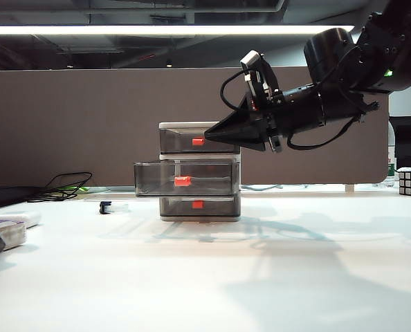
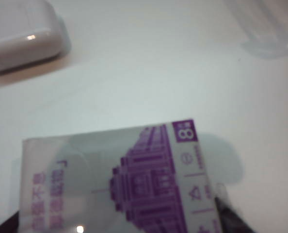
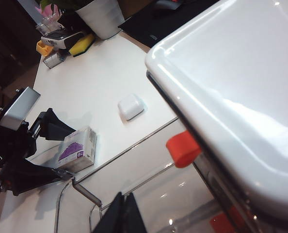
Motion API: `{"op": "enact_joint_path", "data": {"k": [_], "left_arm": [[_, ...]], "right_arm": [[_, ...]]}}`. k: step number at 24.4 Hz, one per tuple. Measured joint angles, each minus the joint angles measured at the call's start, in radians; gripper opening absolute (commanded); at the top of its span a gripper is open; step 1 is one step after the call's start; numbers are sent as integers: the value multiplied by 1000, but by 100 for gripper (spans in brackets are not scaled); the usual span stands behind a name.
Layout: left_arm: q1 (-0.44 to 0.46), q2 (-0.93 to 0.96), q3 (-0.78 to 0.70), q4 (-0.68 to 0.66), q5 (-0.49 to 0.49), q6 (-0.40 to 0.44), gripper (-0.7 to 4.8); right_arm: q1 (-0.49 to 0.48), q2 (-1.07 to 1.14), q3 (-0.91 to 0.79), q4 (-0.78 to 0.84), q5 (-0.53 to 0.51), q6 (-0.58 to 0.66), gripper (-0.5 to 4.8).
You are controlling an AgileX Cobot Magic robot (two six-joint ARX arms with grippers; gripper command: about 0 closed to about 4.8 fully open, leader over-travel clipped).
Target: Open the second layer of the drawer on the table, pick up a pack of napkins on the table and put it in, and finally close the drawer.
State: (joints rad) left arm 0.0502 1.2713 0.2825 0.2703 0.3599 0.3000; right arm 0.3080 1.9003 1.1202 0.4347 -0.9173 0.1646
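Meanwhile, with the second drawer pulled open, the left gripper, spread wide, straddles the napkins on the worktop; squeezing comes next. Right gripper, pressed together, hovers beside the top drawer.

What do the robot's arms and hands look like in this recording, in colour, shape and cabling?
Both arms are matte black. The right arm has thick rounded joint housings, loose black cables looping along it, and a small grey camera block on its wrist. The right hand tapers to a dark pointed wedge. The left hand is black and angular, with a grey camera block behind it.
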Motion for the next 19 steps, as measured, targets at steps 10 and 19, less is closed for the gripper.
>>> {"op": "enact_joint_path", "data": {"k": [10,19], "left_arm": [[0,34,13,69,23,-2,479],[0,56,14,102,62,-29,479]], "right_arm": [[0,0,0,-7,0,-1,-5],[0,0,0,-6,0,-2,-5]]}}
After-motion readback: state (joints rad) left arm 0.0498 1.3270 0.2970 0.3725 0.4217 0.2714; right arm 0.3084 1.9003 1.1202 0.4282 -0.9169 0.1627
